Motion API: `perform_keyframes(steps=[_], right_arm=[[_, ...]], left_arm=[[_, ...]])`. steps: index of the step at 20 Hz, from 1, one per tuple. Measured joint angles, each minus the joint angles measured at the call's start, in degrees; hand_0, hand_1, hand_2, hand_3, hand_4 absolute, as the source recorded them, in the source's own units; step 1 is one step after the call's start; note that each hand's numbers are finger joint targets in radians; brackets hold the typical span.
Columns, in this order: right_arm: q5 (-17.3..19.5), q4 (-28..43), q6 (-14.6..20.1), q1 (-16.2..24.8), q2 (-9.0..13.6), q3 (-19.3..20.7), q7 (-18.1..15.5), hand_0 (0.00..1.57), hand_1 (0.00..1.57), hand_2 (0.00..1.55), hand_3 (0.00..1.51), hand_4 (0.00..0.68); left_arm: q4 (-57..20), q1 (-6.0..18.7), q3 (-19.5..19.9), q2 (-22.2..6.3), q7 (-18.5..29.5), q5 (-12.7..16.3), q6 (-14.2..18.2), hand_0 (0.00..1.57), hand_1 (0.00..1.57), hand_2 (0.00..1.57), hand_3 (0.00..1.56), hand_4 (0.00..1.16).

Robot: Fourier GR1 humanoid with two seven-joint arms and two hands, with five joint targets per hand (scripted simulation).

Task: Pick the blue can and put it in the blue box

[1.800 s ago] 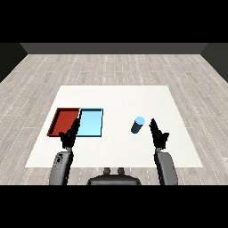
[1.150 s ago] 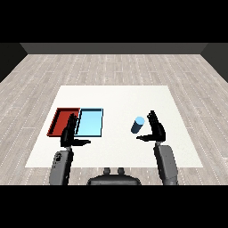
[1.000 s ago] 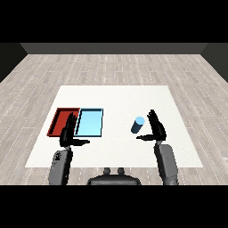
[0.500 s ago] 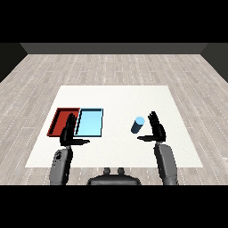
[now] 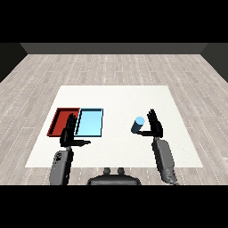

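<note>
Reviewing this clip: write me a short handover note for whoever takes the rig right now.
Right hand: open, fingers straight, just right of the blue can; no grasp yet.
Left hand: open, holding nothing, in front of the red tray.
The can stands on the table, to the right of the blue tray, which holds nothing.
Done: approach to the can.
Left: close on the can, lift it, carry it left, set it in the blue tray.

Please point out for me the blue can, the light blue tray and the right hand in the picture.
blue can (image 5: 138,125), head view, on the side of its body.
light blue tray (image 5: 90,124), head view, on its bare floor.
right hand (image 5: 154,126), head view, on the palm, next to the can.
</note>
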State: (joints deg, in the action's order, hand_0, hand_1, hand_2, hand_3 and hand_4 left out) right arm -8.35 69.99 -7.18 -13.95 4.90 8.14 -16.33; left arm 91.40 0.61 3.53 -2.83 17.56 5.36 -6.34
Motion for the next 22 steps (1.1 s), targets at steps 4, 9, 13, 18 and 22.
perform_keyframes(steps=[4,9,13,18,22], right_arm=[[-0.2,-5.3,-0.2,-1.9,-0.1,0.4,-2.1,0.00,0.00,0.00,0.00,0.000],[-0.8,-13.5,-1.1,-5.7,1.0,1.8,-4.8,0.00,0.00,0.00,0.00,0.000],[-1.3,-18.0,-0.5,-9.2,0.6,2.2,-5.1,0.00,0.00,0.00,0.00,0.000],[-2.1,-23.6,-0.3,-12.2,-0.2,2.6,-6.3,0.00,0.00,0.00,0.00,0.000],[-2.6,-26.9,0.2,-14.1,-0.5,2.8,-6.8,0.00,0.00,0.00,0.00,0.000]], left_arm=[[0.3,-0.2,0.0,0.1,-0.5,0.7,-0.3,0.00,0.00,0.00,0.00,0.00],[1.3,-0.8,0.1,0.0,-1.2,1.2,-0.4,0.00,0.00,0.00,0.00,0.00],[1.8,-0.8,0.8,-0.5,-1.5,2.1,-1.0,0.00,0.00,0.00,0.00,0.00],[1.6,0.0,2.1,-1.5,-2.1,3.2,-1.6,0.00,0.00,0.00,0.00,0.00],[1.4,-1.2,2.4,-1.7,-0.8,3.3,-2.6,0.00,0.00,0.00,0.00,0.00]])
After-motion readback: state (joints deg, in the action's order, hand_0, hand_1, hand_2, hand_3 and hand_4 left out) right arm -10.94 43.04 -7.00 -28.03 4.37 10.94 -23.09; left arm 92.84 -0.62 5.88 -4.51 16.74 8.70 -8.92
